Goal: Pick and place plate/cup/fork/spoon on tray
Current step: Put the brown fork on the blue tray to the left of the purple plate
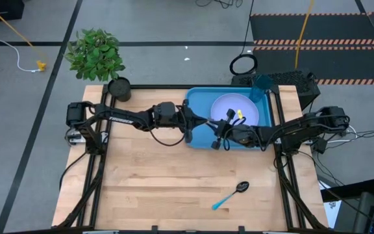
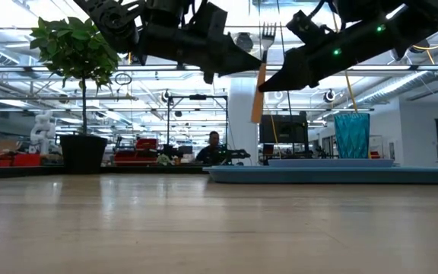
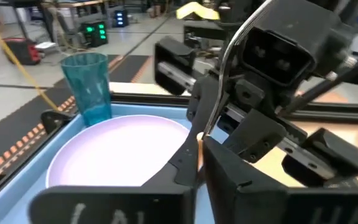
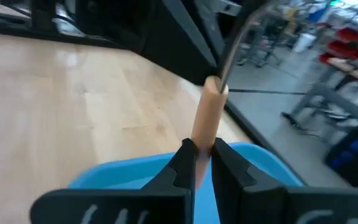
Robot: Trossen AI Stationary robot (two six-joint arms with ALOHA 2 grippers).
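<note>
Above the blue tray [image 1: 203,133], my right gripper [image 4: 199,163] pinches the fork [image 2: 262,68] by its orange handle, long axis upright, silver tines on top. My left gripper [image 2: 243,64] sits just beside it, jaws nearly together; whether they grip the fork I cannot tell. The lavender plate [image 3: 123,149] lies directly below, the teal cup [image 3: 92,87] behind it.

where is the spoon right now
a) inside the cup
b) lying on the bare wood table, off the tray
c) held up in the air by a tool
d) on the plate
b: in the high view the spoon lies alone on the wooden table, well clear of the tray; the plate and cup sit on the tray, and the utensil held up is the fork.
</note>
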